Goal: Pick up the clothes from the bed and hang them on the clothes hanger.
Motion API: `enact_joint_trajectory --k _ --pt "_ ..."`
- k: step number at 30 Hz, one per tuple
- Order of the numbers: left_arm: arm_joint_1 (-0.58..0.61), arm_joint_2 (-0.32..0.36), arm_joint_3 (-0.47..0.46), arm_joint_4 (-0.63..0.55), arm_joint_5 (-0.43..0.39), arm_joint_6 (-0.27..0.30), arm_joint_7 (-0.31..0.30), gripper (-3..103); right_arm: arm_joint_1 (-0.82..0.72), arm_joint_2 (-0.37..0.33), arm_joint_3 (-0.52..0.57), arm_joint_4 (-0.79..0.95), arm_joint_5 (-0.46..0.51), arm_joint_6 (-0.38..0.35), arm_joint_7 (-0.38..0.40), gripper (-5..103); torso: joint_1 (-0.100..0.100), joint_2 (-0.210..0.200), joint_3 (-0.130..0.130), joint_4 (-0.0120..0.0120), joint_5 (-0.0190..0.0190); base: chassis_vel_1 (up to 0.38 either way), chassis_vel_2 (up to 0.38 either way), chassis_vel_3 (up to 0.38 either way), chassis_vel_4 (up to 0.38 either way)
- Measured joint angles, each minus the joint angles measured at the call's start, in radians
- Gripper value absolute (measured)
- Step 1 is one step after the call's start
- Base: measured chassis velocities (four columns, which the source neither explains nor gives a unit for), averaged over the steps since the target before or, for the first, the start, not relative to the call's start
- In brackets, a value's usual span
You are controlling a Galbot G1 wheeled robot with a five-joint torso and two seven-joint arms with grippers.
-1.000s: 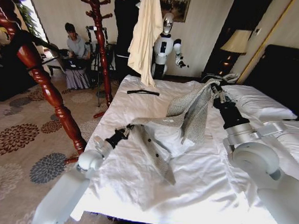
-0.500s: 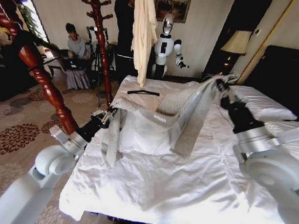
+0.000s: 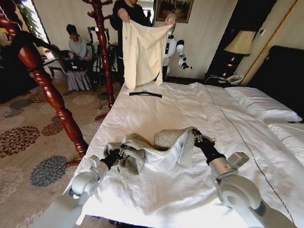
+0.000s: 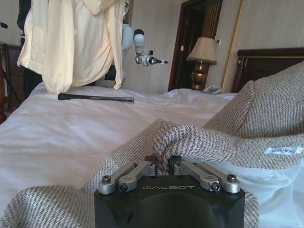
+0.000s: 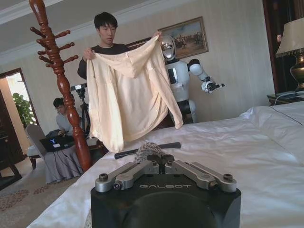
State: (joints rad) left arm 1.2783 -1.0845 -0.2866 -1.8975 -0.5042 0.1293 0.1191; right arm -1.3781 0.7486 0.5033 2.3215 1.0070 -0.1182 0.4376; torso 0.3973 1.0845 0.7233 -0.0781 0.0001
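Since half a second earlier both arms had come down, and the jacket (image 3: 155,145), which had hung spread high between them, now lay bunched on the near part of the bed (image 3: 157,106). The left claw (image 3: 113,156) was starting to open on a fold of tweed at the jacket's left end, and the right claw (image 3: 198,140) was closed on a tuft at its right end. The black hanger (image 3: 145,94) lay far up the duvet, well apart, so I judged the step to be laying out or regripping the garment; next it would need opening at the shoulders and carrying to the hanger. "GALBOT" was printed on both claws' bodies; the jacket's small white label (image 4: 283,150) was partly readable.
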Motion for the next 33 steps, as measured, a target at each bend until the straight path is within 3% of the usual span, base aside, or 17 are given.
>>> enact_joint_trajectory --k 3,6,10,11,13,16,17,22,25,33 --pt "0.005 0.000 -0.015 0.009 0.024 0.000 -0.010 24 0.007 0.006 0.000 -0.003 0.001 0.002 -0.002 1 0.000 0.000 0.000 0.0000 0.0000 0.000 0.000 0.000 0.000" --pt "0.009 0.004 -0.059 0.022 0.073 -0.005 -0.090 36 0.018 0.014 0.012 -0.004 0.008 0.011 -0.009 1 0.000 0.000 0.000 0.0000 0.0000 0.000 0.000 0.000 0.000" --pt "0.044 -0.001 -0.106 -0.009 0.045 -0.025 -0.163 52 0.020 0.020 0.024 -0.004 0.011 0.019 -0.019 1 0.000 0.000 0.000 -0.0001 -0.0001 0.000 0.000 0.000 0.000" --pt "0.076 -0.001 -0.118 -0.036 0.027 -0.043 -0.164 57 0.020 0.021 0.027 -0.004 0.011 0.021 -0.020 1 0.000 0.000 0.000 -0.0001 0.0001 0.000 0.000 0.000 0.000" --pt "0.105 0.000 -0.122 -0.057 0.019 -0.058 -0.152 57 0.019 0.022 0.028 -0.004 0.012 0.022 -0.022 1 0.000 0.000 0.000 0.0001 0.0001 0.000 0.000 0.000 0.000" --pt "0.180 0.007 -0.115 -0.113 0.024 -0.115 -0.087 74 0.019 0.027 0.028 -0.004 0.011 0.024 -0.029 1 0.000 0.000 0.000 0.0002 0.0001 0.000 0.000 0.000 0.000" --pt "0.180 0.007 -0.115 -0.113 0.024 -0.115 -0.087 74 0.019 0.027 0.028 -0.004 0.011 0.024 -0.029 1 0.000 0.000 0.000 0.0002 0.0001 0.000 0.000 0.000 0.000" --pt "0.232 -0.002 -0.065 -0.133 0.089 -0.159 -0.012 94 0.015 0.033 0.023 -0.004 0.007 0.025 -0.036 1 0.000 0.000 0.000 -0.0001 0.0000 0.000 0.000 0.000 0.000" --pt "0.232 -0.021 -0.043 -0.118 0.127 -0.159 -0.014 100 0.013 0.033 0.023 -0.004 0.006 0.026 -0.037 1 0.000 0.000 0.000 -0.0001 0.0001 0.000 0.000 0.000 0.000" --pt "0.200 -0.116 0.040 -0.056 0.207 -0.127 -0.059 100 0.016 0.034 0.018 -0.009 0.006 0.027 -0.037 1 0.000 0.000 0.000 -0.0001 0.0002 0.000 0.000 0.000 0.000"
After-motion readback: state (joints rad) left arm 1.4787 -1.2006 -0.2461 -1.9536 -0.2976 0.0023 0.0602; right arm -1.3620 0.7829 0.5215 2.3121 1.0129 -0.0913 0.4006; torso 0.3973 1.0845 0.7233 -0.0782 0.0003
